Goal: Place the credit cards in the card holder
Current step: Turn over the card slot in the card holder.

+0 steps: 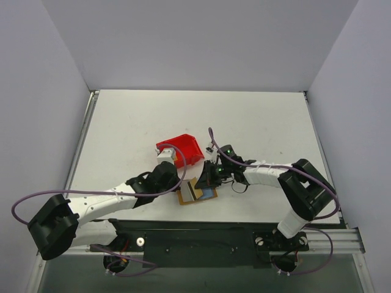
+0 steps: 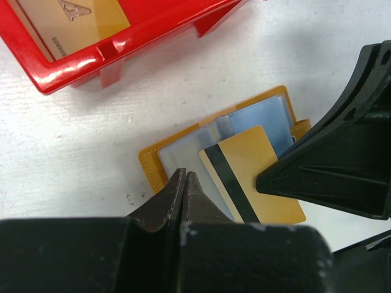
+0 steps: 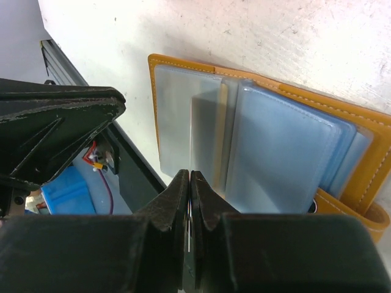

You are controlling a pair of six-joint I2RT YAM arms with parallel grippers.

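The gold card is being pinched by the right claw above the open card holder. The left claw is being held pressed together, empty, alongside. Flat, slow feeding into a sleeve is being called for.

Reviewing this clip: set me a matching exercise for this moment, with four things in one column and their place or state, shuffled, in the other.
Things:
1. red bin
2. card holder
3. black-striped card
4. left claw

Place or state:
A. lying open on the table
B. shut, nothing seen between its fingers
C. has a golden card inside it
D. gripped in the right claw, over the holder

Pairs: 1-C, 2-A, 3-D, 4-B
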